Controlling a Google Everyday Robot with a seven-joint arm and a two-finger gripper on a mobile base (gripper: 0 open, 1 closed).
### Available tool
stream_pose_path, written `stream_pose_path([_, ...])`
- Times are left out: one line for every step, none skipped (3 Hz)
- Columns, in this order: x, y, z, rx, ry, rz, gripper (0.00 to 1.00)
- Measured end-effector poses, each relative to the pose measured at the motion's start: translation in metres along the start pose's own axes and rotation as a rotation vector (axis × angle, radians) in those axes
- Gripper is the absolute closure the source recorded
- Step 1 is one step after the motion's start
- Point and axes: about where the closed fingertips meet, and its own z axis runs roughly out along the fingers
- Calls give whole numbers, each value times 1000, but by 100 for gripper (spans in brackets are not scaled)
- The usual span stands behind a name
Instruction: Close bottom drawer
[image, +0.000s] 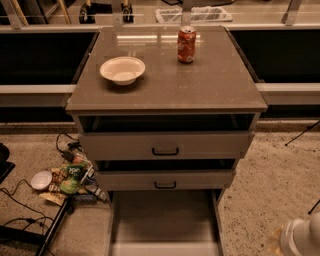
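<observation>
The bottom drawer of the grey-beige cabinet is pulled far out toward me. Its long shallow grey tray looks empty, and its front panel lies at the lower frame edge with the handle out of view. The two drawers above, top and middle, are each slightly open and show black bar handles. My gripper shows as a white shape at the bottom right corner, to the right of the open drawer and apart from it.
A white bowl and a red soda can stand on the cabinet top. Snack packets, a small white bowl and cables lie on the speckled floor to the left. Dark counters run behind.
</observation>
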Motion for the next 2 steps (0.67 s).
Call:
stream_pose_path([31, 30, 81, -66, -23, 66, 100])
stream_pose_path([60, 55, 145, -118, -62, 128, 100])
